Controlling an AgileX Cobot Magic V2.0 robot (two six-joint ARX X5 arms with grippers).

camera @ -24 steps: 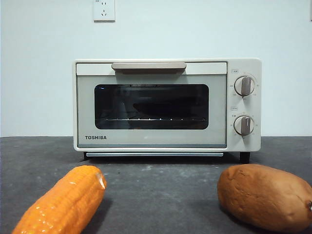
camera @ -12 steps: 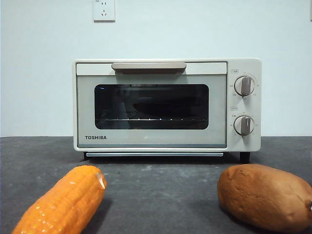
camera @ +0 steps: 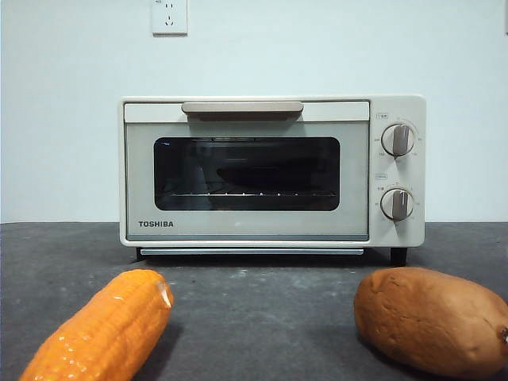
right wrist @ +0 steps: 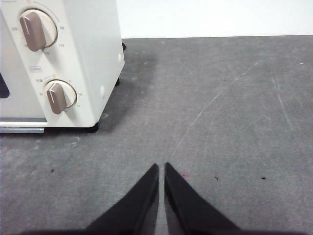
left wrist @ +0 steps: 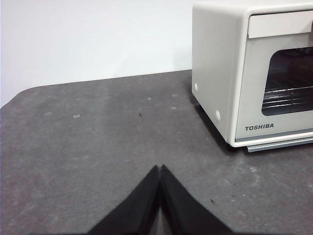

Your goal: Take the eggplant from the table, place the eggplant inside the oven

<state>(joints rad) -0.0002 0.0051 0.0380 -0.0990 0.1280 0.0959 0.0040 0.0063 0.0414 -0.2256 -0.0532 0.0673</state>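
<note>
Nothing has shifted since a second ago: I see a dark long shape behind the cream-white boxy oven's shut glass door, probably the eggplant. Left gripper and right gripper wait over the dark grey desk, jaws pressed together, empty.

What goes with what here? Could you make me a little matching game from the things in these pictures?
Things:
1. corn cob
2. sweet potato
3. oven
4. left pincer

Descriptions:
A. door closed, something dark lying on the rack behind the glass
B. brown, on the table in front of the knobs' side
C. shut, holding nothing
D. orange, on the table in front of the Toshiba label's side

Pairs: 1-D, 2-B, 3-A, 4-C
</note>
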